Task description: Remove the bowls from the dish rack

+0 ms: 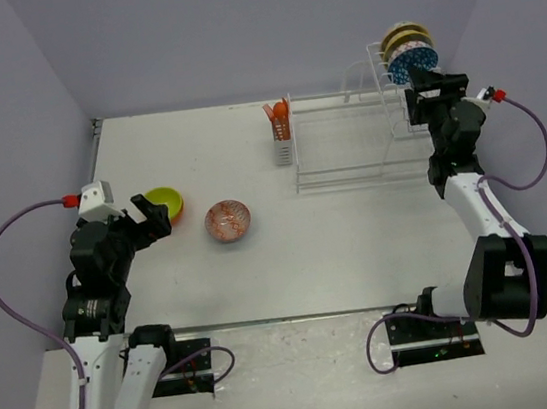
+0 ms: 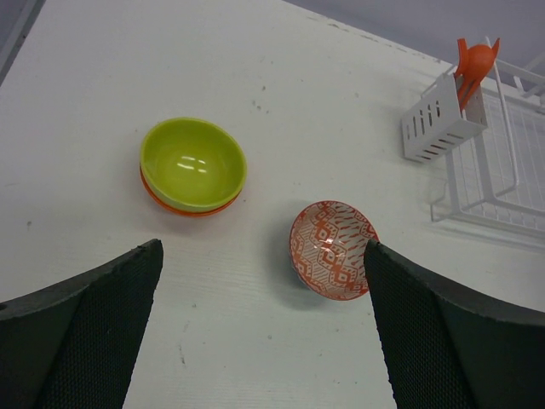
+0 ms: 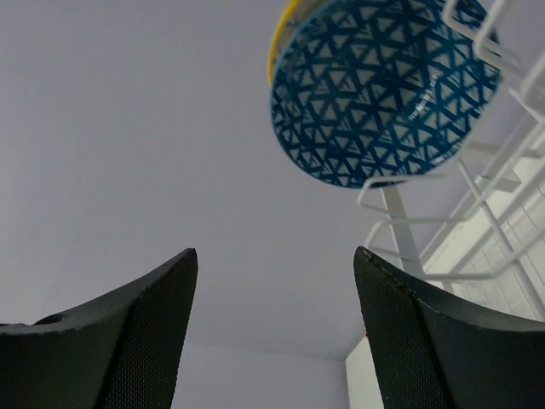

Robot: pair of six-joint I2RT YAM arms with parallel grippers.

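Observation:
The white wire dish rack (image 1: 346, 144) stands at the back right. A blue patterned bowl (image 1: 410, 63) and a yellowish bowl (image 1: 403, 38) behind it stand on edge in its tall slotted section; the blue bowl (image 3: 383, 89) fills the top of the right wrist view. My right gripper (image 1: 432, 93) is open and empty just in front of the blue bowl. A lime-green bowl (image 1: 166, 205) sits nested in an orange bowl on the table at left, and an orange-red patterned bowl (image 1: 227, 221) lies beside it. My left gripper (image 1: 151, 219) is open and empty beside the green bowl (image 2: 192, 164).
The rack's small cutlery basket (image 1: 282, 135) holds orange utensils (image 2: 471, 66). Purple walls close in the table at the back and on both sides. The orange-red bowl (image 2: 333, 249) lies between the green stack and the rack.

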